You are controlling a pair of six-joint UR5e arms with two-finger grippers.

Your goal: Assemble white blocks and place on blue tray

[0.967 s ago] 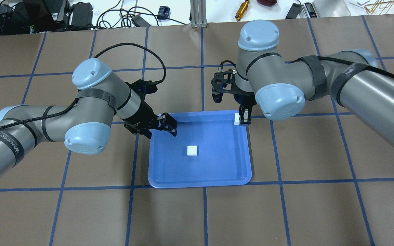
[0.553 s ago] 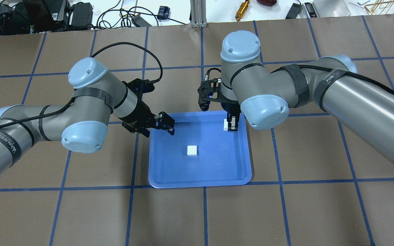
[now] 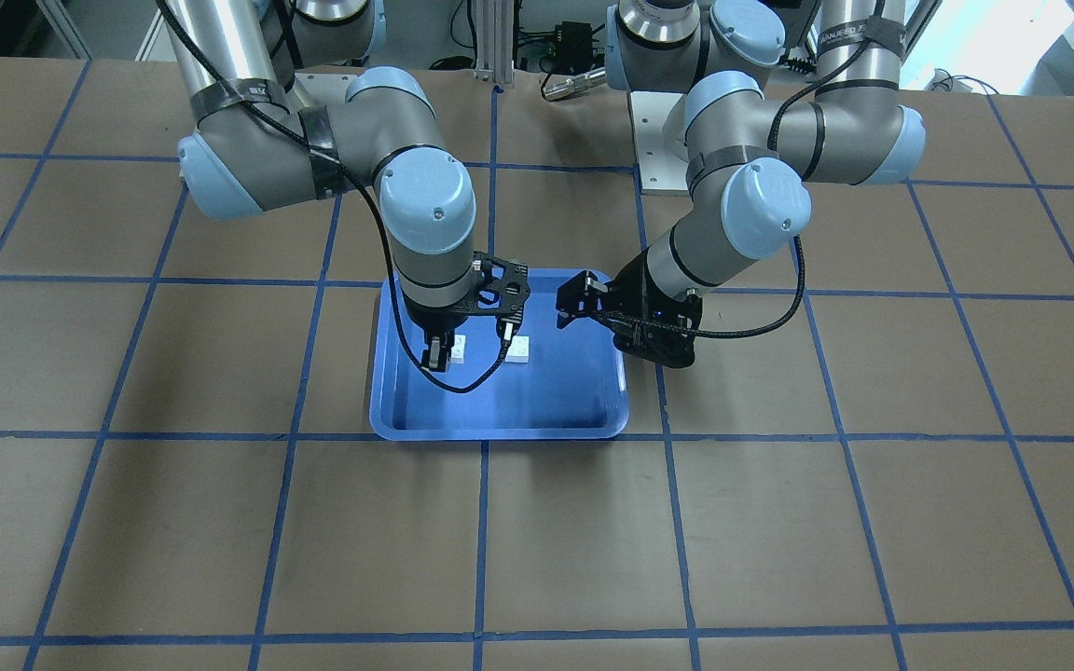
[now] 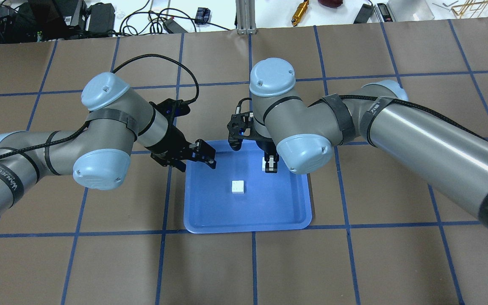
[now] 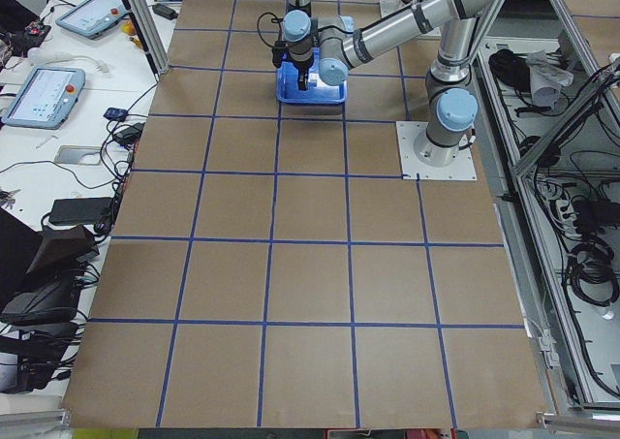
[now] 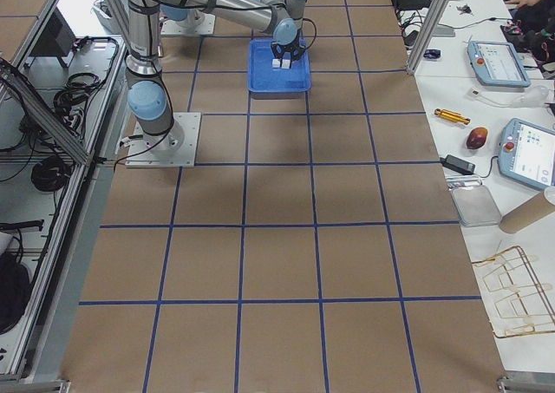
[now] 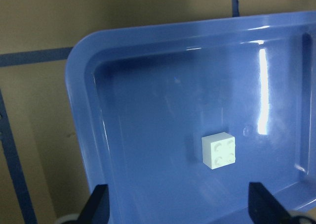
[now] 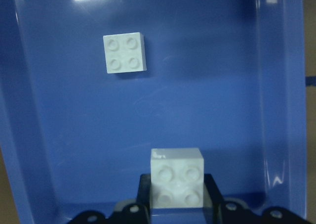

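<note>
The blue tray (image 4: 269,207) lies at the table's middle. One white block (image 4: 238,187) sits studs-up near the middle of the tray floor, also seen in the left wrist view (image 7: 219,151) and the right wrist view (image 8: 125,53). My right gripper (image 4: 269,165) hangs over the tray's far part, shut on the other white block (image 8: 177,177), which is held above the floor, a little to the right of the lying block and farther back. My left gripper (image 4: 207,156) is open and empty over the tray's far left corner, its fingertips (image 7: 101,204) wide apart.
Brown paper with blue tape lines covers the table (image 4: 100,262). Cables, tools and electronics (image 4: 142,17) lie beyond the far edge. The tray's raised rim (image 3: 500,433) runs around both blocks.
My right gripper has carried its white block leftward from the tray's far right corner to a spot over the tray's inside. The left arm has barely shifted to the left.
</note>
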